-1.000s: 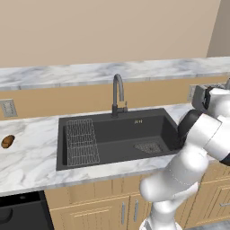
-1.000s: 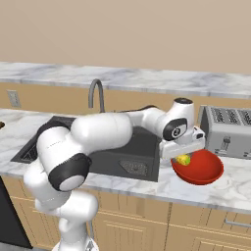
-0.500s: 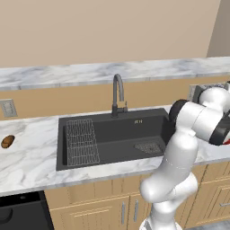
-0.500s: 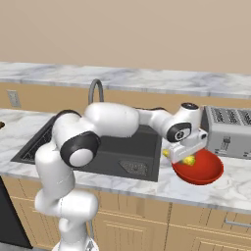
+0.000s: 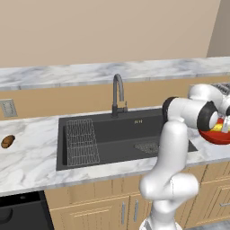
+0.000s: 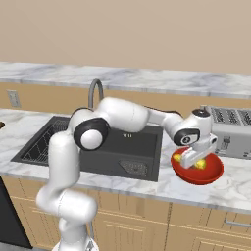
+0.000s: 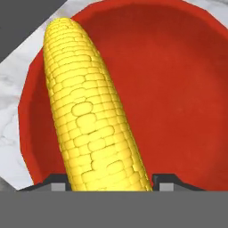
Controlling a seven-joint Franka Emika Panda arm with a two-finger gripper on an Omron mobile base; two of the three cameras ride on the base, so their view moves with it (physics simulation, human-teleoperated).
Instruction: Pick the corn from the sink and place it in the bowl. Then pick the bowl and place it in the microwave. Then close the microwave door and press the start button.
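Running this from my desk, so here's how it sits, left to right. In the left base view there's a brown potato-looking lump [image 5: 7,141] out at 9 o'clock on the marble counter [image 5: 31,152], well apart from everything else. Next comes the sink [image 5: 121,134], dark grey, with the wire rack [image 5: 82,141] in its left part and the curved faucet [image 5: 117,95] standing at 12 o'clock behind the basin. The drain [image 5: 146,146] sits toward the right of the basin floor.

Further right, the arm reaches across the sink's right end to the bowl [image 6: 198,170], glossy red, sitting on the counter just beside the sink's right edge. In the right base view a silver toaster [image 6: 228,130] stands at 1 o'clock from the bowl, near it against the back.

The gripper [image 6: 194,159] is over the bowl with the corn [image 7: 87,111] clamped between its fingers (jaws fairly wide, closed on the fat end of the cob). From the hand view the cob runs from 6 o'clock up toward 11 o'clock across the red interior, its tip at the bowl's rim. I can't tell whether the cob is touching the bowl's floor or hanging just above it.
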